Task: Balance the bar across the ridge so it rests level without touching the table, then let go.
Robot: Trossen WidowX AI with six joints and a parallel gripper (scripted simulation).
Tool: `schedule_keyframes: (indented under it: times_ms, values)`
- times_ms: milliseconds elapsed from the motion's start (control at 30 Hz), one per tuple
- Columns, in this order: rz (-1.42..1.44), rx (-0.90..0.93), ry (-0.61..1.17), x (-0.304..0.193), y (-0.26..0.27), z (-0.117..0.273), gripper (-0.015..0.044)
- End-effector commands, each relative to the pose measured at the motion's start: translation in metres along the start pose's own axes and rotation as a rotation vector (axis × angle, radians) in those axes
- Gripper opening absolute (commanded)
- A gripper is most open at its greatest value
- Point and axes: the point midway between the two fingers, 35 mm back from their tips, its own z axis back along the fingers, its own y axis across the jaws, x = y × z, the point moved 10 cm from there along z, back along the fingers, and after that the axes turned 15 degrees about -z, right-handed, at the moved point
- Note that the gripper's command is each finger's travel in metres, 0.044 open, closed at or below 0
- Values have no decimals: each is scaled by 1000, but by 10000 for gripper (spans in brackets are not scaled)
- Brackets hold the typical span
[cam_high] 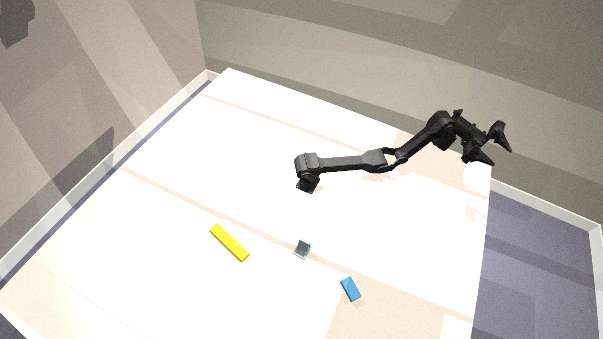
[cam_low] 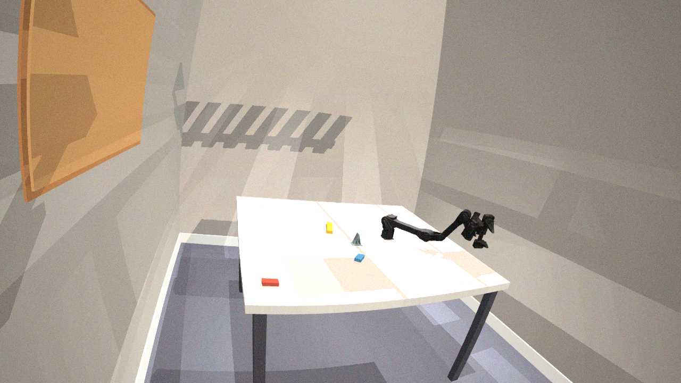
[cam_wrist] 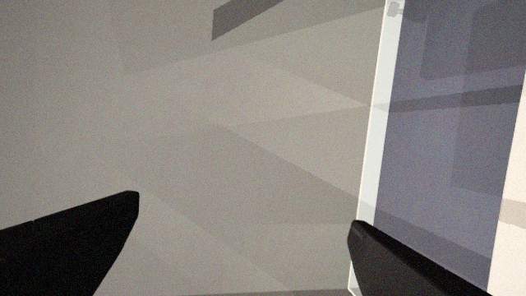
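The yellow bar (cam_high: 229, 242) (cam_low: 329, 227), likely light and stiff (perhaps slippery), wants the tool (cam_high: 502, 157) (cam_low: 487, 238) (cam_wrist: 247, 216), fingers now apart, around its middle.

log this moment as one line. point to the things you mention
tool (cam_high: 502, 157) (cam_low: 487, 238) (cam_wrist: 247, 216) open, holding nothing | long yellow bar (cam_high: 229, 242) (cam_low: 329, 227) flat on white table (cam_high: 168, 202) (cam_low: 281, 223) | grey wedge-shaped ridge (cam_high: 302, 248) (cam_low: 356, 240) unloaded

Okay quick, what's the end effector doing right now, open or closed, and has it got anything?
End effector: open, fingers wide apart, holding nothing.
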Motion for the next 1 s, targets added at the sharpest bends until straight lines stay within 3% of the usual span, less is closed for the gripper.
schedule_keyframes:
  times_ms: [0, 100, 633, 967]
  values:
    - [-2, 2, 2, 0, 1, 1, 374]
    - [-34, 26, 31, -5, 14, 8, 315]
    - [-439, 336, 385, -22, 169, 115, 315]
    - [-540, 437, 387, 2, 204, 137, 315]
